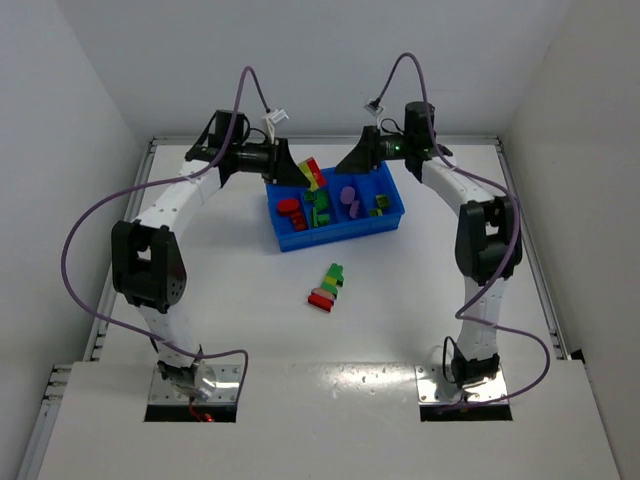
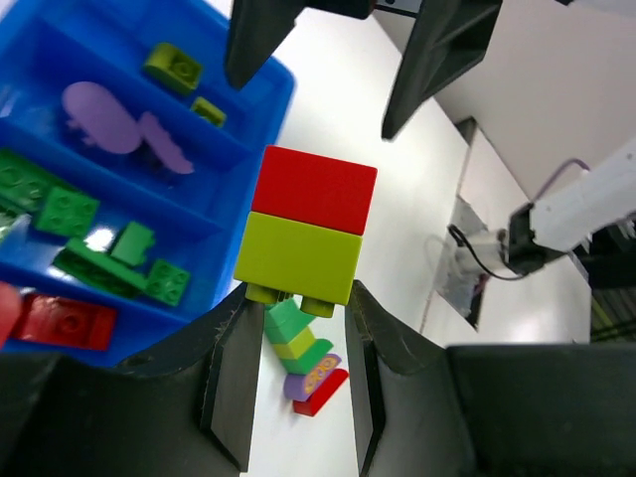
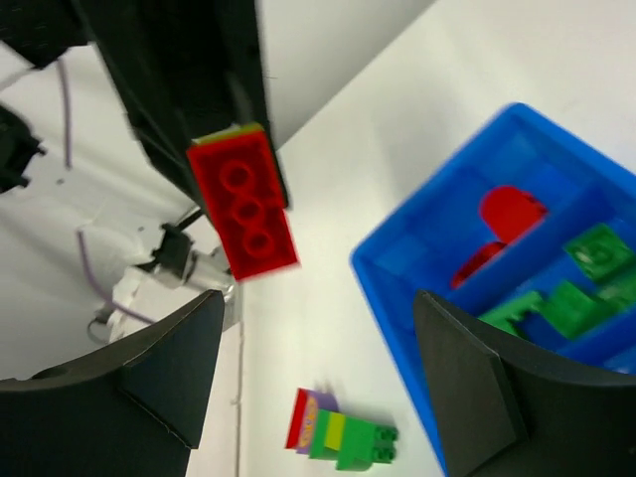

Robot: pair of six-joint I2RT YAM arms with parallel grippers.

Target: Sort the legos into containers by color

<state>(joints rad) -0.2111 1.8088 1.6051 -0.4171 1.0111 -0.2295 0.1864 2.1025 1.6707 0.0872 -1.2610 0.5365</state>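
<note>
- Top external: blue tray sits near the far edge of the table, approx mid-width, its long side running L–R.
- 4 compartments, L to R: red pieces, green bricks, purple rounds, olive bricks.
- Left gripper is at the tray's far-left corner, clamped on a held stack. The stack is off the bench. Can't tell if it hangs over the tray or just outside the rim.
- Right gripper is at the tray's far rim, facing the left one.
- Loose stack lies flat mid-bench, on the near side of the tray and apart from it. It is green at the far end, then yellow, w/ red at the near end.
- Left wrist: gripper fingers press both sides of the yellow brick. A red brick is stuck on top of it.
- Tray is at left, w/ purple rounds, green bricks and olive bricks each in their own bay.
- Right gripper shows at the top, fingers spread wide, nothing between them.
- Right wrist: gripper jaws are wide apart and empty. The red brick faces the cam, hollow underside on show, w/ a yellow edge behind it.
- Tray is at right. The loose stack is on the bench at bottom.
</note>
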